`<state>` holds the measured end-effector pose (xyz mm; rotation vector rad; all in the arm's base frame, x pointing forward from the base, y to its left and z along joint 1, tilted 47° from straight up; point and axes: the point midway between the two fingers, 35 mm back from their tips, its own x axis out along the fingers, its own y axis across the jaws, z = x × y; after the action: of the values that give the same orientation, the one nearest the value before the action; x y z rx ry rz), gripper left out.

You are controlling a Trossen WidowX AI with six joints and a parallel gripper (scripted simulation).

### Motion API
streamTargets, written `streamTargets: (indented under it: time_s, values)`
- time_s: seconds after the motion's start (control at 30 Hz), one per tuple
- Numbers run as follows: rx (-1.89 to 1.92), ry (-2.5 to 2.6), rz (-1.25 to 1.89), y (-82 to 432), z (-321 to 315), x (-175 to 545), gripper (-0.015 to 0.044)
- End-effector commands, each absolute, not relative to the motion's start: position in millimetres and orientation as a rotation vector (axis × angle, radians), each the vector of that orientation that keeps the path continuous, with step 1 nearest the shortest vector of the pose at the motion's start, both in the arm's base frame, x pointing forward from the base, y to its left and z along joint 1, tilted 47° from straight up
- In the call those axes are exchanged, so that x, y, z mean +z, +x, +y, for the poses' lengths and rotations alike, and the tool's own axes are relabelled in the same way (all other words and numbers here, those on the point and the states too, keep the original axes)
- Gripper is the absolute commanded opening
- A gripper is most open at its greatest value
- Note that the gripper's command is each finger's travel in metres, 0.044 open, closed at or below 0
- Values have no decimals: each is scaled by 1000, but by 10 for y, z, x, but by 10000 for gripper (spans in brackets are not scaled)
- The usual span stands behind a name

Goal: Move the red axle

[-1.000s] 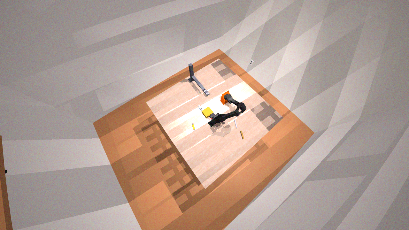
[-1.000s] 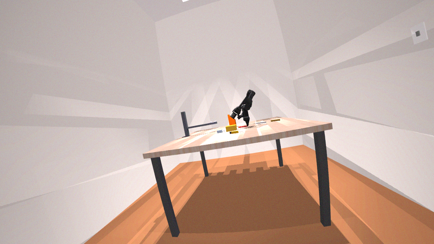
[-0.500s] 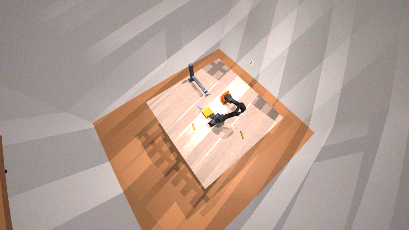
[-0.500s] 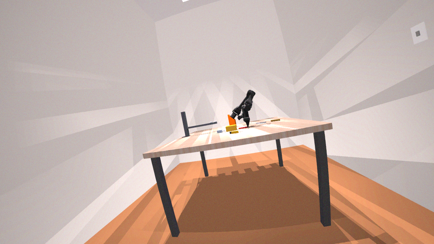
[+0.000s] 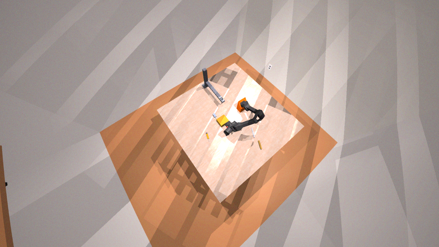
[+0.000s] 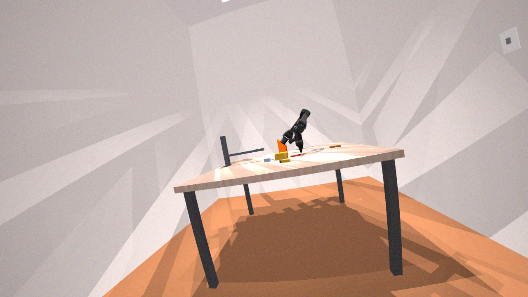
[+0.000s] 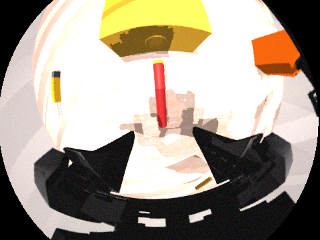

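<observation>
with its fingers spread wide and grasping nothing, the gripper [image 5: 226, 126] [image 6: 301, 152] [image 7: 164, 132] hovers by the red axle [image 6: 295, 155] [image 7: 160, 95], which lies on the tabletop [image 5: 196, 122] [image 6: 258, 171] [image 7: 100, 100] outside the yellow beam [image 5: 222, 120] [image 6: 281, 155] [image 7: 155, 25], apparently set down for a fresh grip before the bracket's [image 5: 214, 90] [image 6: 245, 152] v-blocks

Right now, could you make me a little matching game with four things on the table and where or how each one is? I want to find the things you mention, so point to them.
1. Red axle [image 6: 295, 155] [image 7: 160, 95]
2. Yellow block [image 5: 222, 120] [image 6: 281, 155] [image 7: 155, 25]
3. Jaws
4. Orange piece [image 5: 241, 104] [image 6: 281, 146] [image 7: 276, 53]

A. Spread open
B. At the arm's base
C. Lying on the table, out of the block
D. Has a round hole in its side

1-C, 2-D, 3-A, 4-B
</observation>
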<state>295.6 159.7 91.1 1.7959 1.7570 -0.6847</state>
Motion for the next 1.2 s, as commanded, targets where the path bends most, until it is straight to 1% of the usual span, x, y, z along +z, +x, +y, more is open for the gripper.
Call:
streamTargets:
  time_s: [0.0, 0.5, 0.77, 1.17]
  values:
    - [-672, 1796, 1756, 2962, 1533, 989, 440]
    - [-674, 1795, 1755, 2955, 1334, 1170, 440]
    - [-671, 1789, 1754, 2964, 934, 847, 440]
    - [-672, 1788, 1753, 2977, 1007, 772, 440]
